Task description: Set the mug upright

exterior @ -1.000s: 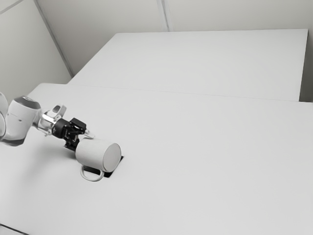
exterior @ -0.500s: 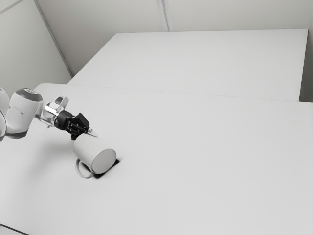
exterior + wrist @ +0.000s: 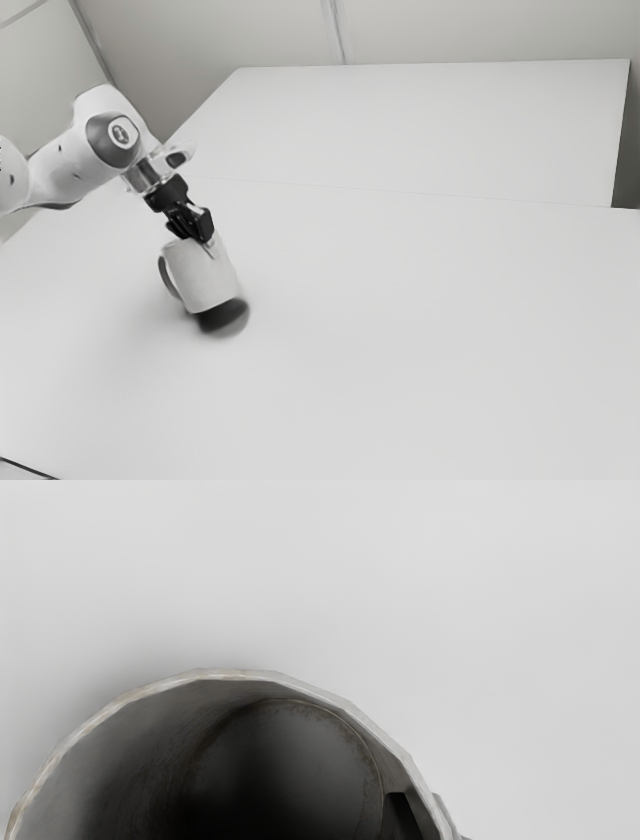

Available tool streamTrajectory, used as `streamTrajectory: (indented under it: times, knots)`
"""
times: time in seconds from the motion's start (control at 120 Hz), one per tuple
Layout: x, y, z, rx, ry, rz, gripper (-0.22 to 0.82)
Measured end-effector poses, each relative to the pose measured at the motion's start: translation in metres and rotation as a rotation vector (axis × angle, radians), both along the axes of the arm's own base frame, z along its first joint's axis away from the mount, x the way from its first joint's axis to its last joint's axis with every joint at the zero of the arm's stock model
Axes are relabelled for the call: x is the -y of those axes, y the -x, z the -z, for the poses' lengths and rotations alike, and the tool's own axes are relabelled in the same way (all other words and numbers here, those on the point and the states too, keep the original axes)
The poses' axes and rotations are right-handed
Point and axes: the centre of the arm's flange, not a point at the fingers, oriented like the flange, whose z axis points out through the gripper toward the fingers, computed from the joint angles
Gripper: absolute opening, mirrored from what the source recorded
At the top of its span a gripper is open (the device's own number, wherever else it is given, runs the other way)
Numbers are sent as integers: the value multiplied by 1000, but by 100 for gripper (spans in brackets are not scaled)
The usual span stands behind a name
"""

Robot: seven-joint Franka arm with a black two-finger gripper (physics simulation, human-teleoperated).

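Beneath the gripper (image 3: 208, 246): a plain pale mug (image 3: 200, 277), off toward the exterior view's left of the table (image 3: 430, 330), leaning at a slant, mouth up by the gripper and bottom down.
Mug's outside: whitish grey, smooth and without pattern, the body a stout round barrel.
Handle (image 3: 168, 278): one pale loop, on the side facing the exterior view's left.
Rim (image 3: 235, 674): light, with tan smudges, its edge going round in short flat stretches rather than one clean curve.
Mug's inside: grey and shadowy, deepening nearly to black, with a rough brownish ring round the floor (image 3: 290, 760), like an old stain.
Jaws: closed on the mug's wall, one finger (image 3: 401, 817) inside the mouth and the other against the outside.
Shadow (image 3: 223, 318): a dark, soft-edged patch right by the mug's bottom; whether the bottom touches the table I can't tell.
Arm (image 3: 85, 160): white with grey joints, reaching in from the exterior view's left and slanting down to the mug.
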Motion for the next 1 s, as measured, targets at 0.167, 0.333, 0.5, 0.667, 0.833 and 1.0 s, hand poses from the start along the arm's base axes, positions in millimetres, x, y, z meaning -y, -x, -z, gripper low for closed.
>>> streamTrajectory:
  times: [0.167, 0.333, 0.5, 0.667, 0.833, 1.0]
  knots:
    - [47, 10, 7, 100, -176, 42, -18]
    - [84, 6, 12, 198, -236, 12, -18]
    - [98, 6, 16, 236, -251, -61, -18]
    - [98, 8, 24, 227, -251, -149, -18]
    - [102, 5, 34, 213, -248, -209, -18]
    - [110, 5, 36, 201, -239, -243, 9]
